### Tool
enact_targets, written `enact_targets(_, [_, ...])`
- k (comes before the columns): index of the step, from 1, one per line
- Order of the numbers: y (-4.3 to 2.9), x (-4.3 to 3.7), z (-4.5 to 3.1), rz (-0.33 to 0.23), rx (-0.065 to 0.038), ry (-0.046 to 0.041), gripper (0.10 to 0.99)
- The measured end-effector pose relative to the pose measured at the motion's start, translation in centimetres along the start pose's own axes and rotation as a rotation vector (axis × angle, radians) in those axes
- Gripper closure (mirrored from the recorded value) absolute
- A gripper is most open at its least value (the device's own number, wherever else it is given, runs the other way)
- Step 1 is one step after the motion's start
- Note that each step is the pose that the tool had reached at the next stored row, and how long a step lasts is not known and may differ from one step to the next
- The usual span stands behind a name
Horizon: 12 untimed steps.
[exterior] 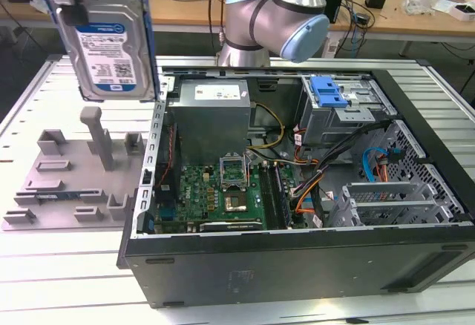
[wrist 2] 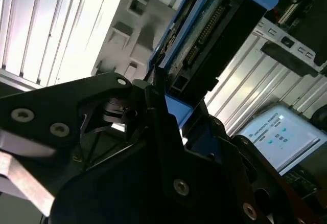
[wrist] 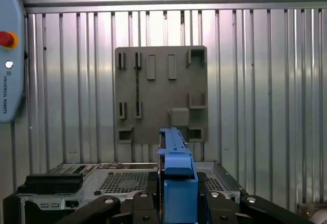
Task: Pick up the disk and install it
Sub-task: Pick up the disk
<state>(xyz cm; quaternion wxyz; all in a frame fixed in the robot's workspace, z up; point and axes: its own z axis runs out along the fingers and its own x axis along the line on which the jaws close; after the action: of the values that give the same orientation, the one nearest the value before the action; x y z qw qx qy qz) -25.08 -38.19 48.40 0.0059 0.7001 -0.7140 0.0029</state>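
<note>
Gripper (wrist: 176,203) clamped on the disk (exterior: 107,43), held upright in open air over the grey fixture (exterior: 74,169) (tall post (exterior: 96,136) under its lower edge), at the exterior view's left of the open computer case (exterior: 297,266), case wall (exterior: 152,154) between.

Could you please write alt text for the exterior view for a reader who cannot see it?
The end effector holds the disk upright in the air at the exterior view's upper left, above a grey fixture on the slatted metal table. To the exterior view's right lies an open computer case showing its motherboard, with the robot arm behind it.
</note>
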Motion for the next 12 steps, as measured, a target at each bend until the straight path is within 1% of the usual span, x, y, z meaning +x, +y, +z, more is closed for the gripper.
enact_targets(2, [-1.52, 0.61, 0.00, 0.000, -0.001, -0.0001, 0.722])
enact_targets(3, [-2.40, 0.99, 0.00, 0.000, -0.001, 0.0000, 0.722])
enact_targets(5, [-3.26, 1.39, 0.00, 0.000, -0.002, 0.0001, 0.722])
enact_targets(7, [-4.66, 2.09, 0.01, 0.000, -0.003, 0.0000, 0.722])
enact_targets(9, [-6.19, 3.00, 0.01, 0.000, -0.004, 0.0000, 0.722])
enact_targets(10, [-6.81, 3.40, 0.02, 0.000, -0.004, 0.0000, 0.722])
enact_targets(12, [-7.67, 3.96, 0.02, 0.000, -0.005, 0.0001, 0.722])
